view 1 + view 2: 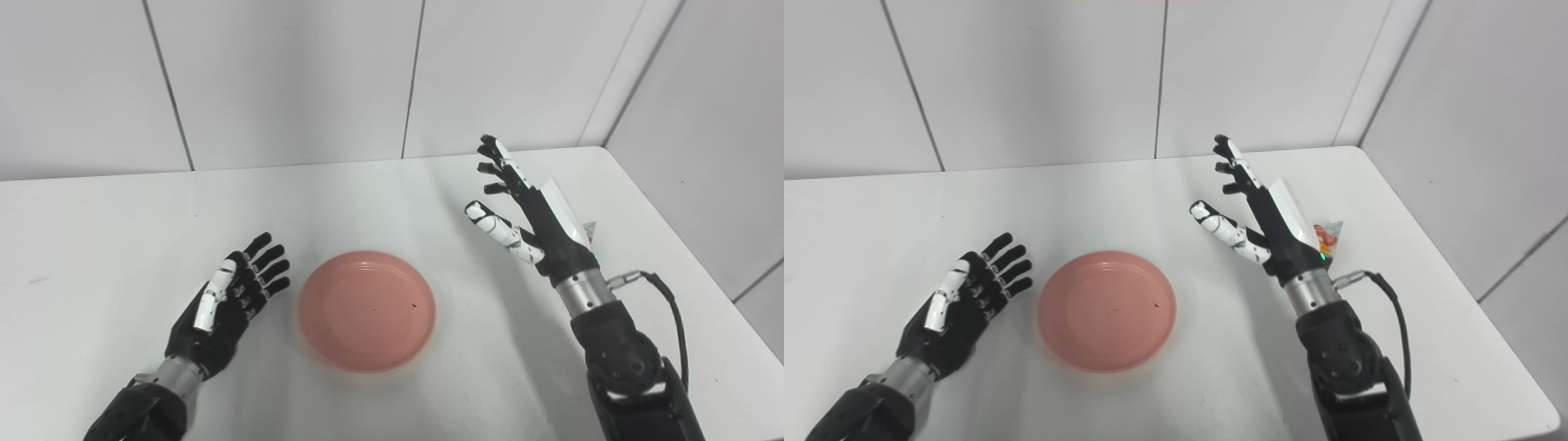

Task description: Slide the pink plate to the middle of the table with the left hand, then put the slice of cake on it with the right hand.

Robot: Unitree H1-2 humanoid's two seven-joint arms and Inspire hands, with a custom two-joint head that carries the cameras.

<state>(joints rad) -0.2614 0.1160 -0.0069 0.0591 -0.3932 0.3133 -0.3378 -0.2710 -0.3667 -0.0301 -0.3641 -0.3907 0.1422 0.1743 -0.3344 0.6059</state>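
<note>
Plate [367, 310] sits near the middle of the table [122, 202], pink, round and holding nothing, a tiny dark speck on its inner surface. Left hand [225, 304] lies just beside the plate's left rim, palm turned up and inward, fingers [264, 263] stretched out and spread toward the far wall, grasping nothing and not touching the plate. Over on the other side, the right hand [1262, 220] is raised above the table, well right of the plate, fingers [1231, 160] splayed and pointing up and away, thumb [1220, 228] reaching out to the left; it too is released, nothing in its grasp. Cake [1328, 237] is only partly visible: a small wedge peeks out from behind the right wrist in the right eye view, white wrapping with red and orange on it, resting on the table near the right edge. Most of it is hidden by the hand, so whether hand and cake touch cannot be told. A black cable [1396, 318] loops off the right forearm.
</note>
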